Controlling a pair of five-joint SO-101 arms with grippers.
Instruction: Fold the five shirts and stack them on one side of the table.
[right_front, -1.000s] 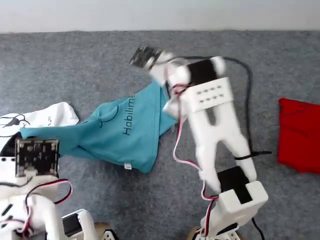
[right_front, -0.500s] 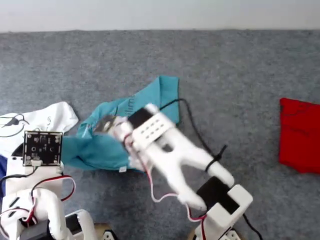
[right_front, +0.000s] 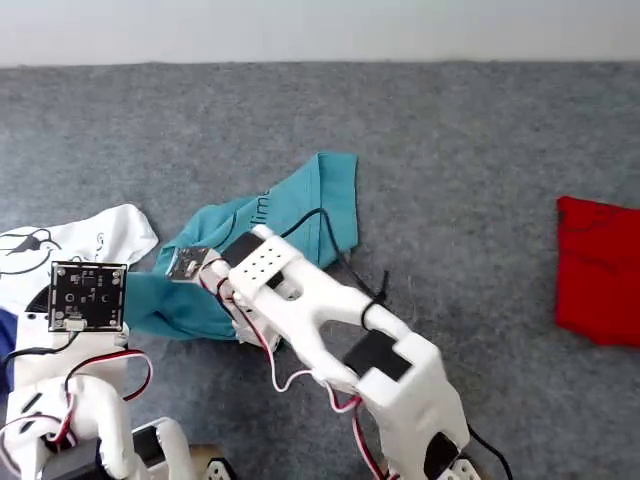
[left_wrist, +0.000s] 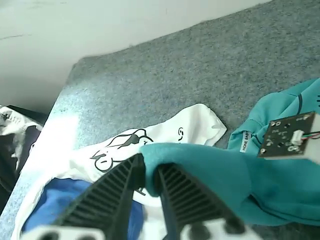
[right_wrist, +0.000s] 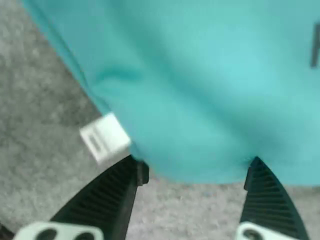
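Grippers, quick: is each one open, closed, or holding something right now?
Left gripper: shut on the teal shirt.
Right gripper: open, at the teal shirt's edge.

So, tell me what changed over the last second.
The right gripper let go of the teal shirt, whose far corner dropped, and swung back to its near hem, fingers open. The left gripper stays shut on it; red shirt and white shirt unmoved.
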